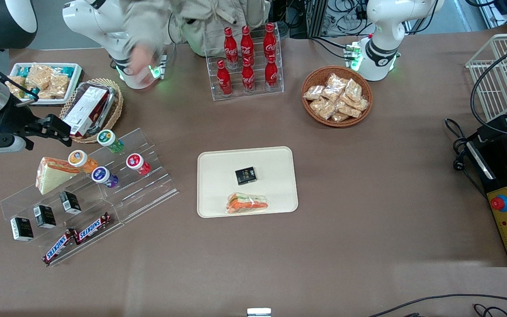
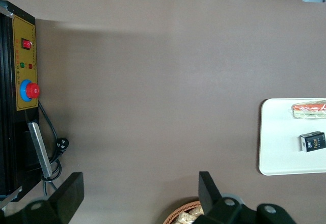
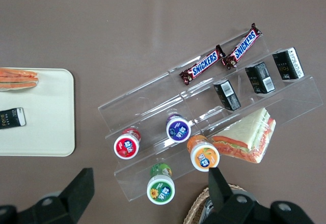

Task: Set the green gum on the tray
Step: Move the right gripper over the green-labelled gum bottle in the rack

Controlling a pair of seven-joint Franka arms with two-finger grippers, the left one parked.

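The green gum (image 1: 109, 141), a small green bottle with a white-rimmed lid, stands on the top step of a clear acrylic rack (image 1: 148, 185). In the right wrist view the green gum (image 3: 161, 188) lies between my two wide-apart fingers (image 3: 81, 189). My right gripper (image 1: 62, 130) is open and empty, above the table beside the gum toward the working arm's end. The cream tray (image 1: 218, 193) lies mid-table, also in the right wrist view (image 3: 46, 127) and the left wrist view (image 2: 280, 147). It holds a black box (image 1: 246, 175) and a wrapped sandwich (image 1: 247, 204).
The rack also holds an orange-lidded bottle (image 1: 80, 159), a purple one (image 1: 102, 175), a red one (image 1: 136, 162), a sandwich (image 1: 51, 174), black boxes (image 1: 44, 215) and Snickers bars (image 1: 77, 237). A wicker basket (image 1: 90, 110) sits close beside the gum.
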